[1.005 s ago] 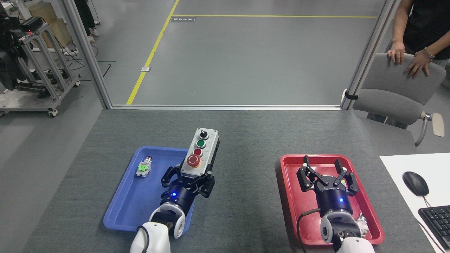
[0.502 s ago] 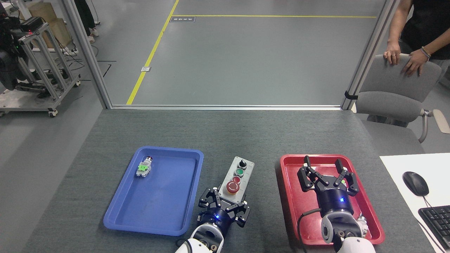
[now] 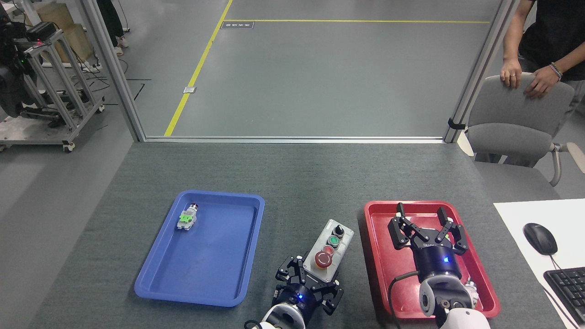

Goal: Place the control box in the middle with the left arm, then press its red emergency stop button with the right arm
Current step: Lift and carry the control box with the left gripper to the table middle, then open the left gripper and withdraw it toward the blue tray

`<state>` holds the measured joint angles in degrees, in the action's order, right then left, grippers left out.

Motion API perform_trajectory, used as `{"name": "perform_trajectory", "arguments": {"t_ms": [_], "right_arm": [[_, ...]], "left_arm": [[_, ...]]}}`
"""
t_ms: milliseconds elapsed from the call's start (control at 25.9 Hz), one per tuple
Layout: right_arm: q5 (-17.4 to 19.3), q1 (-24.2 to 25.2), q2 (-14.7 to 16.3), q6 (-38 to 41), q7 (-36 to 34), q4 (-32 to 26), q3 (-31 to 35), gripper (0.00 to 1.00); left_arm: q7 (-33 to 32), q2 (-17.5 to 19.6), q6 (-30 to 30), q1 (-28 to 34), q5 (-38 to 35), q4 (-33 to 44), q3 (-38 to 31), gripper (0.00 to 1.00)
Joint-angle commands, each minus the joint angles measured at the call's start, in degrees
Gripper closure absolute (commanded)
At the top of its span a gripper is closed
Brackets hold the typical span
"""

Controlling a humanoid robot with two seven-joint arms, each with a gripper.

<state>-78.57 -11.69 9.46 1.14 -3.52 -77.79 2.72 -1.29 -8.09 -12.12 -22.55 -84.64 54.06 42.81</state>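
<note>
Control box: oblong light-grey box over the bare dark-grey tabletop, in the gap between the blue tray and the red tray, nearer the red one. Set at a slant, far end angled to the right. Top face bears, far to near: black knob, green button, small red button, red emergency stop button with its yellow collar.

Left gripper: black claw fingers opening around the near end of the control box, one set on each side of it; blue light lit on the body below. Grasp loosening on the box's lower end; whether the box rests on the felt or is held just clear of it cannot be told.

Right gripper: fingers spread wide apart, holding nothing, poised over the red tray; blue light lit; black cable looping from the wrist.

Small grey-and-green switch part: lies in the far-left corner of the blue tray.

Person's hands: rest on the back of a grey chair beyond the table's right corner.
</note>
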Motion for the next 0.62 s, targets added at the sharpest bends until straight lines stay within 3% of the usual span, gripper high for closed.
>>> {"name": "perform_trajectory", "arguments": {"t_ms": [0, 77, 271, 464, 580], "right_arm": [[0.0, -0.09, 0.03, -0.17, -0.09, -0.17, 0.09, 0.0], [-0.09, -0.44, -0.06, -0.52, -0.09, -0.17, 0.09, 0.0], [-0.26, -1.06, -0.41, -0.7, 0.0, 0.01, 2.81, 0.0], [-0.53, -1.85, -0.41, -0.87, -0.09, 0.01, 3.69, 0.0], [-0.44, -1.85, -0.41, -0.87, -0.09, 0.09, 3.78, 0.0]], "left_arm": [[0.15, 0.09, -0.54, -0.04, -0.09, 0.08, 0.61, 0.19], [0.15, 0.09, -1.07, -0.04, 0.0, 0.17, 0.43, 0.03], [0.15, 1.58, 0.16, 2.42, 0.09, 6.23, -0.1, 0.02], [0.23, 14.41, 6.75, 12.7, 3.17, 28.37, -6.86, 0.01], [0.32, 19.07, 11.24, 17.89, 8.44, 37.34, -13.8, 0.01]]}}
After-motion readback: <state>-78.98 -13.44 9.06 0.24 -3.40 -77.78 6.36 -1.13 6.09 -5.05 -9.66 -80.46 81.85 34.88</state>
